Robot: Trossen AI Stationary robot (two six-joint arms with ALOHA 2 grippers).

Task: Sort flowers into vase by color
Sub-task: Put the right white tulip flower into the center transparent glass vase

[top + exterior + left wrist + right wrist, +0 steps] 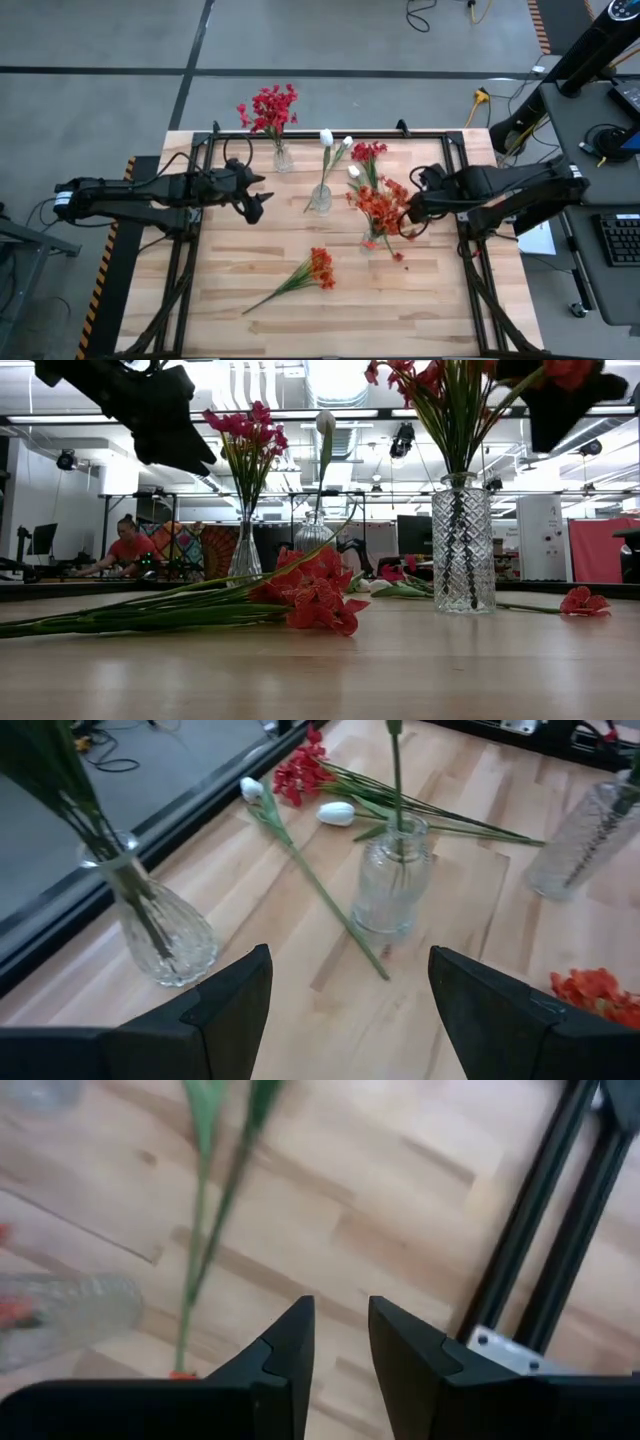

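On the bench (420, 310), the left pincer (262, 200) hangs wide and empty at centre left. 1 orange-red stem (300, 275) lies loose at lower centre, its long axis slanting from stalk tip at lower left up to bloom at right, roughly between both arms. At centre right, the right pincer (410, 215), narrowed and apparently empty, hovers beside the orange-filled vase (372, 240).

A lab: concrete floor (100, 40), ceiling ducts (330, 380), monitors (45, 538)

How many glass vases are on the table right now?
3: one with crimson flowers at the far edge, one mid-table holding a white bud, one with orange-red flowers by the right gripper.
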